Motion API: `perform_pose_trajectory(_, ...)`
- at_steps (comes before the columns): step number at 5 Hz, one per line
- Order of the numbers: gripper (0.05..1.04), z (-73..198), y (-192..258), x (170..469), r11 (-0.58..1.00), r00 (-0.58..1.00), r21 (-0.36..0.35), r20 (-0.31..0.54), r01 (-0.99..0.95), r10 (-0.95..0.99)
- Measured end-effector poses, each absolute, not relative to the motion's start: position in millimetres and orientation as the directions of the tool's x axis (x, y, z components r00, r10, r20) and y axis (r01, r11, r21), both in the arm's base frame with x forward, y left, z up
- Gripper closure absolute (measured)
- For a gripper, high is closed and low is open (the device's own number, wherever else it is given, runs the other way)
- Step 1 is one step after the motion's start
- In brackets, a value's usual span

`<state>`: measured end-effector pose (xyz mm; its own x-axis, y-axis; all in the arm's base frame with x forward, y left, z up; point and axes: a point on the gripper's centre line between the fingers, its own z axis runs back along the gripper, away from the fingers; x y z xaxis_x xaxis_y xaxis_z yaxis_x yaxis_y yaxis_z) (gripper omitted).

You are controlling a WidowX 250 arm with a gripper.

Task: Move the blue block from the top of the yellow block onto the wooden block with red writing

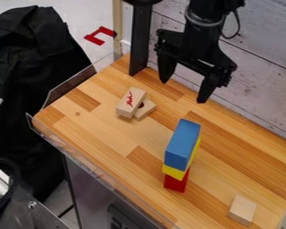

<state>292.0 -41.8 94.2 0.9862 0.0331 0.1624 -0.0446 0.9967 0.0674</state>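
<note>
The gripper [182, 91] hangs open over the back of the wooden table, with nothing between its fingers. In front of it and slightly left stands a stack: a blue block [182, 142] on top, a yellow block [174, 172] under it and a red block [176, 182] at the bottom. Left of the stack, a wooden block with red markings [131, 102] leans on or lies over another wooden block [146, 110] that has a dark round spot. A plain wooden block [242, 209] lies near the lower right.
A wooden table [109, 134] has a clear plastic rim along its left and front edges. A black post [140, 40] stands at the back left, and a whitewashed plank wall [258, 76] runs behind.
</note>
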Motion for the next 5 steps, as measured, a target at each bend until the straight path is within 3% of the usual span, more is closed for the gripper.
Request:
perform_pose_trajectory(3,0.083,104,-55,266,0.992,0.985,0.067,0.143,-0.108,0.098)
perform_pose_trajectory(5,0.083,100,-62,256,0.993,0.986,0.023,0.123,-0.112,0.108)
